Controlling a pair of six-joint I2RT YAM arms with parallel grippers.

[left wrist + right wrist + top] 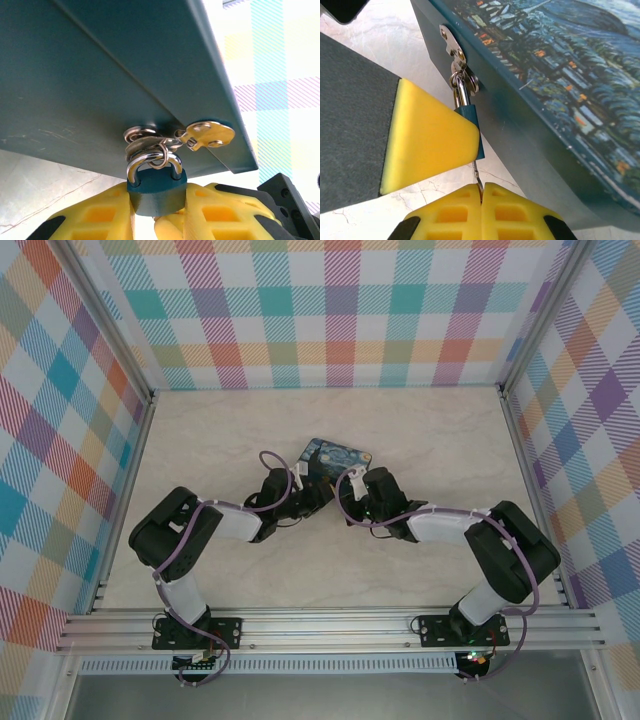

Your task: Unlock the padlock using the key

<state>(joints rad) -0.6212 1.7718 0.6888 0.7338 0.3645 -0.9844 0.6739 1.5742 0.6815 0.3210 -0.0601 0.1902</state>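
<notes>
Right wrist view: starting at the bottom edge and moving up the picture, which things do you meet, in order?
right gripper → key → padlock → silver hasp

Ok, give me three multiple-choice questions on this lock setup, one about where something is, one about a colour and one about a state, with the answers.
1. Where is the padlock?
A) hanging from the latch on the side of the painted box
B) lying loose, apart from everything
C) shut inside a drawer

2. What colour is the padlock's body?
A) red
B) teal
C) black

3. How do the jaws of the left gripper stand?
A) wide open
B) shut on nothing
C) clamped on the padlock's body

Answers:
1 A: the silver shackle passes through the latch's ring.
2 B: the teal body shows between the yellow fingers.
3 C: a finger presses on each side of the body, while the right gripper pinches the key just below the lock.
</notes>
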